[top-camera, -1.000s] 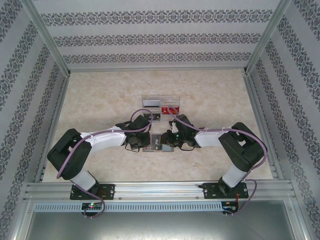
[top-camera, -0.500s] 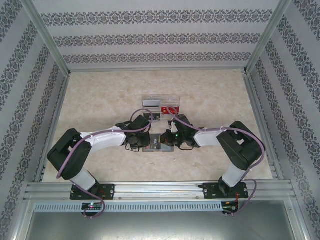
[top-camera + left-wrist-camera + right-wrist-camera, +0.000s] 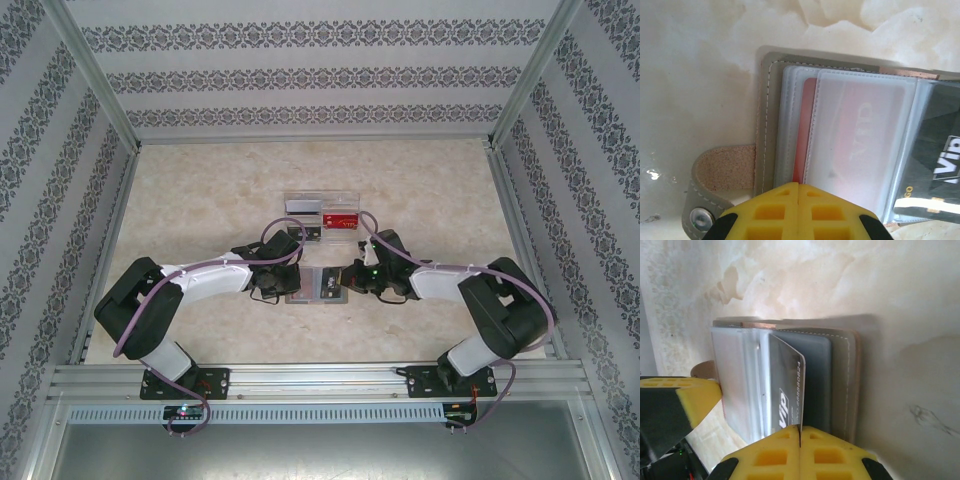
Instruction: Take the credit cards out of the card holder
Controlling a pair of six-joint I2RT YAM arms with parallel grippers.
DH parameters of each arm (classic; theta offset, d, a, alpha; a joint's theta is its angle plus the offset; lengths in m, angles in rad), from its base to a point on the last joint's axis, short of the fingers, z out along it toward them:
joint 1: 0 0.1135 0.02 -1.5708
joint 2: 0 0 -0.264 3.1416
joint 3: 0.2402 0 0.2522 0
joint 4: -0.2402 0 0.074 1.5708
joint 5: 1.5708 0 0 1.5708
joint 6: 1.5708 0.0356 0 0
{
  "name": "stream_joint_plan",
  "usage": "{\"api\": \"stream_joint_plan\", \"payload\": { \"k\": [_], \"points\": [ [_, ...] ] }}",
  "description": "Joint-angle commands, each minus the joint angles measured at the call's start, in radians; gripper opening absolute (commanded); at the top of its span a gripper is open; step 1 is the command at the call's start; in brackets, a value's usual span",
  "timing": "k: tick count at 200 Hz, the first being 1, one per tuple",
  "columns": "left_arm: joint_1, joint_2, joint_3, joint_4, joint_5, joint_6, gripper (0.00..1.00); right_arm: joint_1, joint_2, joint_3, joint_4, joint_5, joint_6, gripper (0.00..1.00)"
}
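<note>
Card holder (image 3: 318, 283): open flat, worktop centre toward the near edge; clear box (image 3: 322, 214) just behind, bare worktop either side. Left jaws pressed together at its edge. Right jaws pinching dark card (image 3: 790, 390), partly out of its pocket.

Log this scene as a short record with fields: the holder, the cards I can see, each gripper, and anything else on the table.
card holder: grey, lying open on the table, clear pockets facing up
red card: inside a pocket
dark VIP card: tilted up off the pockets, one edge pinched
left gripper: shut, tips at the holder's edge
right gripper: shut on the dark VIP card
clear box: behind the holder, a red item in one compartment
</note>
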Motion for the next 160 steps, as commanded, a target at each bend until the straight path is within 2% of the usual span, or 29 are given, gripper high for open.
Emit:
{"api": "stream_joint_plan", "payload": {
  "k": [1,35,41,63,84,110,130,140,160],
  "points": [
    [-0.010,-0.001,-0.003,-0.075,-0.022,0.018,0.00,-0.024,-0.083,-0.012,-0.077,-0.020,-0.056,0.05],
    [-0.009,-0.061,0.046,-0.123,-0.038,0.035,0.00,-0.028,-0.213,0.072,-0.261,0.022,-0.158,0.04],
    [-0.009,-0.075,0.057,-0.132,-0.043,0.036,0.03,-0.028,-0.231,0.093,-0.298,0.036,-0.185,0.03],
    [-0.008,-0.136,0.086,-0.155,-0.058,0.041,0.26,-0.027,-0.276,0.182,-0.423,0.091,-0.290,0.00],
    [-0.005,-0.202,0.115,-0.195,-0.092,0.042,0.32,-0.023,-0.280,0.277,-0.512,0.147,-0.403,0.00],
    [0.003,-0.288,0.131,-0.260,-0.162,0.042,0.73,-0.004,-0.239,0.410,-0.590,0.198,-0.547,0.00],
    [0.015,-0.351,0.126,-0.295,-0.210,0.036,0.93,0.034,-0.195,0.496,-0.629,0.252,-0.689,0.00],
    [0.019,-0.377,0.120,-0.312,-0.222,0.039,1.00,0.056,-0.168,0.534,-0.643,0.272,-0.800,0.00],
    [0.024,-0.433,0.106,-0.360,-0.256,0.043,1.00,0.104,-0.117,0.587,-0.648,0.314,-0.987,0.00]
  ]
}}
